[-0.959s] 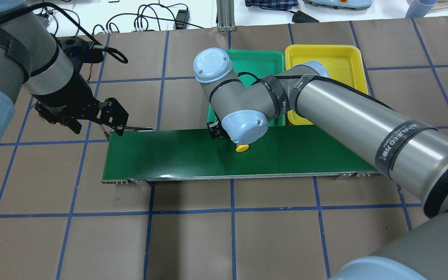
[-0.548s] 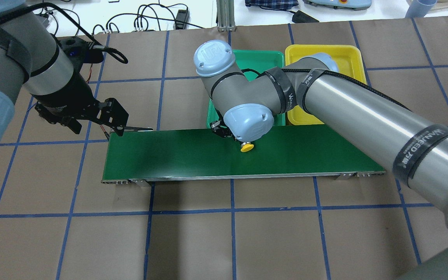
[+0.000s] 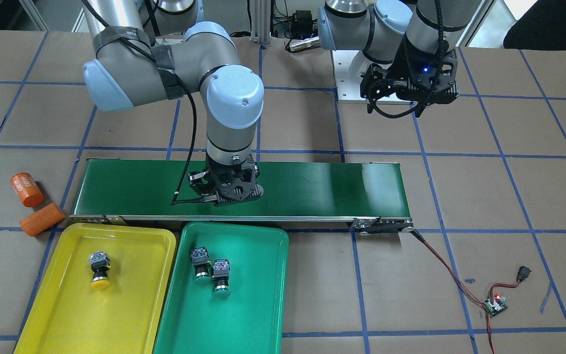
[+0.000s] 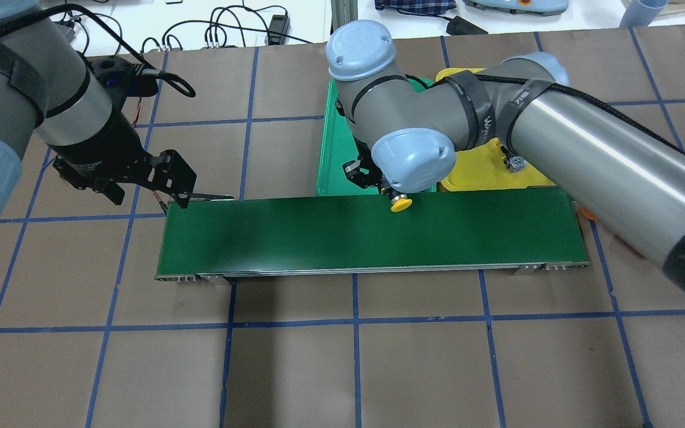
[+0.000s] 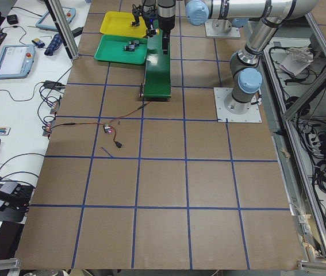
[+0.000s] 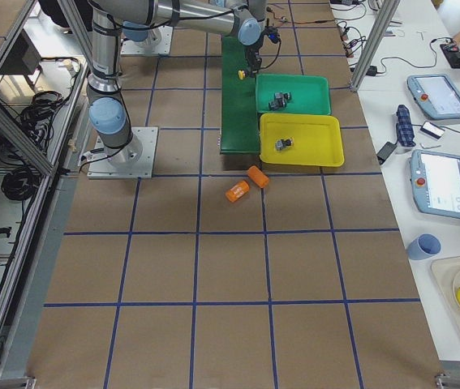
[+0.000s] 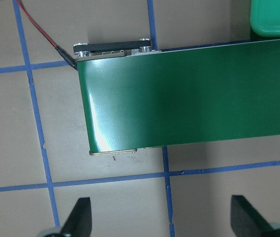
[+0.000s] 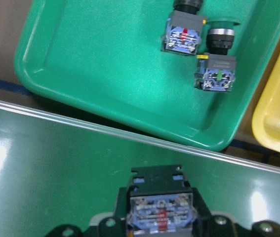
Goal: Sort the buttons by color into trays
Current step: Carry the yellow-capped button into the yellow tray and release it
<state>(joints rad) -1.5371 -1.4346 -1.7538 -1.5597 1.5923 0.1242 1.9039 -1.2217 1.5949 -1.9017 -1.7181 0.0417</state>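
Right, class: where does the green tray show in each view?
Front-facing: green tray bottom centre, below the conveyor belt.
Overhead: green tray top centre, partly hidden.
Exterior left: green tray top, left of centre.
Exterior right: green tray top, right of centre.
Left wrist: green tray top right corner.
Right wrist: green tray across the top.
Shared landmark: the conveyor belt alongside it.
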